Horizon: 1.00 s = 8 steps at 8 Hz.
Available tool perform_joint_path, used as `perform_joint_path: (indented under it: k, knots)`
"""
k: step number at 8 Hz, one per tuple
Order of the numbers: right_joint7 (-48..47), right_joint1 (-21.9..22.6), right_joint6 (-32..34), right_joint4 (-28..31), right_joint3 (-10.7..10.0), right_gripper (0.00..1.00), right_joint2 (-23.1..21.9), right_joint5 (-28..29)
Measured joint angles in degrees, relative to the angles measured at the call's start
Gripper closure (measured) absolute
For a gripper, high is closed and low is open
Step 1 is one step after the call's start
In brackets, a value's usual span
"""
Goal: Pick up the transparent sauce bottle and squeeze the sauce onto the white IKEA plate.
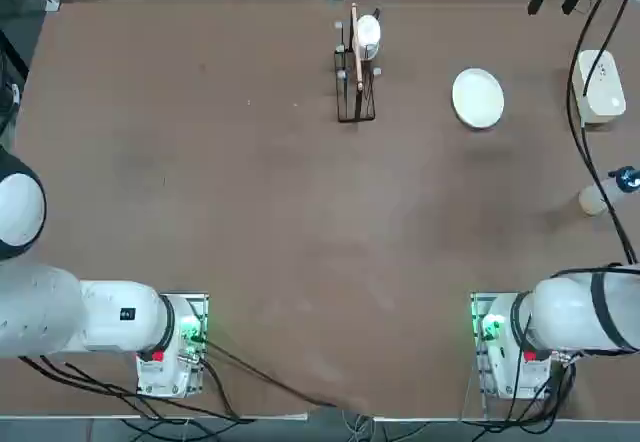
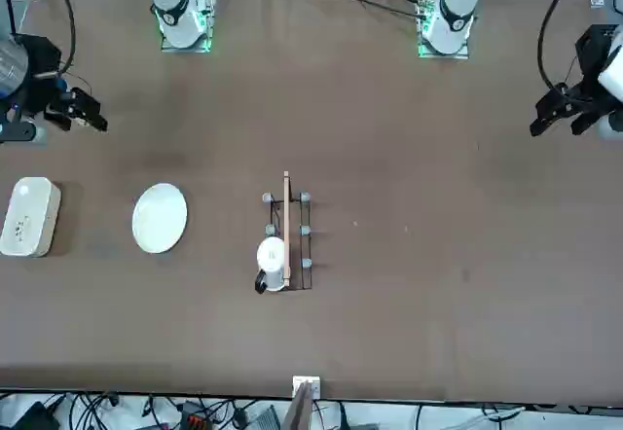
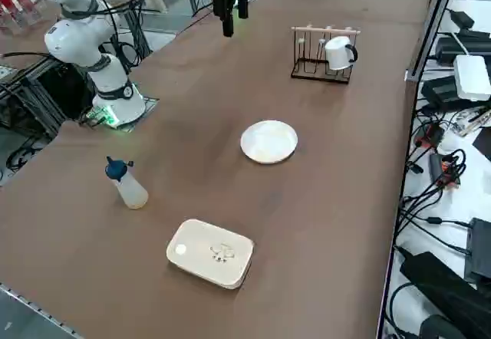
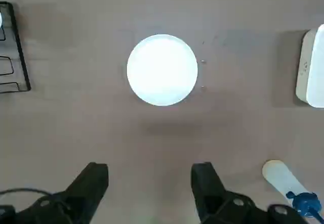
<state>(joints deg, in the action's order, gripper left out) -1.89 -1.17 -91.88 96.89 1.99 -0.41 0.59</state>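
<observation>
The right hand [image 4: 149, 176] hovered open and empty above the desk; a hasty grasp could topple the upright transparent sauce bottle [image 3: 129, 185] beside it

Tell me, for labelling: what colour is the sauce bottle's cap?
Blue cap; clearest in the right side view.
</observation>
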Motion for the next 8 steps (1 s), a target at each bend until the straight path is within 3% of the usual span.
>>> perform_joint_path:
  k: [4, 8]
  knots:
    - [0.6, 0.0, 2.0, -0.5, 0.0, 0.0, 0.3, 0.0]
    - [-2.9, -0.1, 13.2, -0.5, -0.4, 0.0, 1.9, -0.4]
